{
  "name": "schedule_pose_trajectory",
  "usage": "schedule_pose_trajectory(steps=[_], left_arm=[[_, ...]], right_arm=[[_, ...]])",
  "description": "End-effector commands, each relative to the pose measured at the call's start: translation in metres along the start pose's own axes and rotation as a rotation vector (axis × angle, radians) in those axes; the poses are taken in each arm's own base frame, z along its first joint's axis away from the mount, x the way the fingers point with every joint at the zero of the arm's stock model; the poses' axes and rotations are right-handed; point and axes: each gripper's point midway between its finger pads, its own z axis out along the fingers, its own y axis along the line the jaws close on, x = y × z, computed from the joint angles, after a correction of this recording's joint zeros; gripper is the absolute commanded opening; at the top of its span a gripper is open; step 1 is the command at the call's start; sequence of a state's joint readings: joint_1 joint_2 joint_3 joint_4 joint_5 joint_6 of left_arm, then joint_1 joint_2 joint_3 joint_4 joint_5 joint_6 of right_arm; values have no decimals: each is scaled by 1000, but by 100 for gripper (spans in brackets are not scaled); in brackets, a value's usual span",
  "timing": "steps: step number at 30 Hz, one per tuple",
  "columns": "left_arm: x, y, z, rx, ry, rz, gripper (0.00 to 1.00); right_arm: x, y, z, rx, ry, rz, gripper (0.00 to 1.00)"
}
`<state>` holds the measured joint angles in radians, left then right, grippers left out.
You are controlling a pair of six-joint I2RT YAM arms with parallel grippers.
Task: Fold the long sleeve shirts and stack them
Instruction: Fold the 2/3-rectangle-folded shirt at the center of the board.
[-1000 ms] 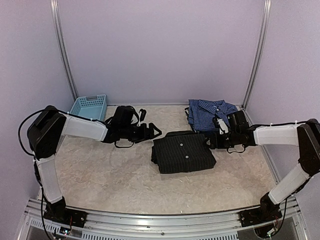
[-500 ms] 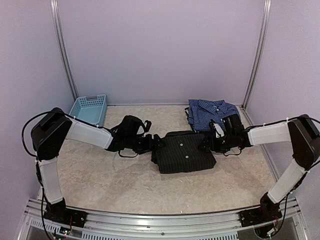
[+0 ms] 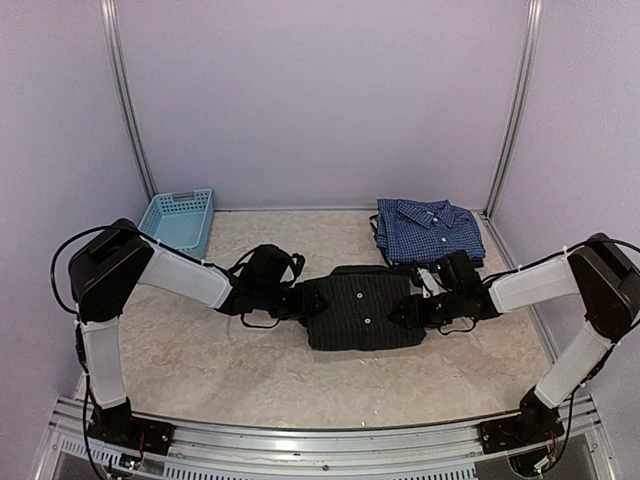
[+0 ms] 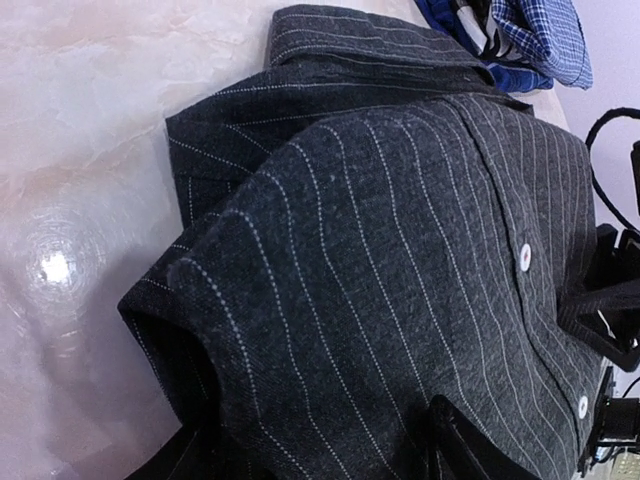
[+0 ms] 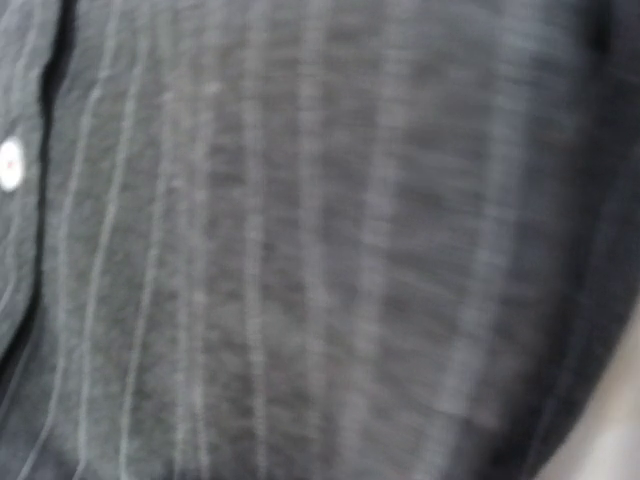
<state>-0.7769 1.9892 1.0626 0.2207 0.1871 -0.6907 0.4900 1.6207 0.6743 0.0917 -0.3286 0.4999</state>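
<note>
Because both arms reach in low from either side of the black shirt, which lies folded in a rectangle mid-table, most of what could go wrong comes from uneven handling of that one bundle.

Far to the left of the black shirt and behind it, the light blue basket sits well apart, and we see no risk from it.

At the black shirt's left edge, the left gripper has its fingers part-way apart with the bunched fold filling the gap between them, so we judge it a grip on the cloth. If only the top layers are pinched, a lift could peel the fold open.

At the black shirt's right edge sits the right gripper. Its wrist view is blurred pinstripe cloth with no finger in it, so we cannot tell whether it holds anything. Should one side hold and the other not, we expect the bundle to sag, twist or drag.

Just behind the black shirt's right corner lies the blue checked shirt, folded, collar showing. A low carry onto it could shove it askew, and an off-centre drop would leave a crooked stack.
</note>
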Motion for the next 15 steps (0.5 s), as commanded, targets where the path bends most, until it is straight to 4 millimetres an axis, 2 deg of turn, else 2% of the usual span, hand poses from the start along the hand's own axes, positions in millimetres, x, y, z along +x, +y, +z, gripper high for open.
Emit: schedule_pose_trajectory(steps=[1,5,10,12,15], left_arm=[[5,17,-12,-109,-10,45,65],[-4,27,-29,-186,-48,70,71],[-18,48,-55,-336,-124,96,76],[-23,53,-67,-376,-160,105,80],[-25,50,-82,-393,-202,113,88]], right_arm=[[36,20,0,-9,42,34,65],[65,45,-1,-21,56,41,69],[84,60,-11,10,45,42,80],[78,54,-22,61,25,25,84],[54,43,-41,185,-22,-53,90]])
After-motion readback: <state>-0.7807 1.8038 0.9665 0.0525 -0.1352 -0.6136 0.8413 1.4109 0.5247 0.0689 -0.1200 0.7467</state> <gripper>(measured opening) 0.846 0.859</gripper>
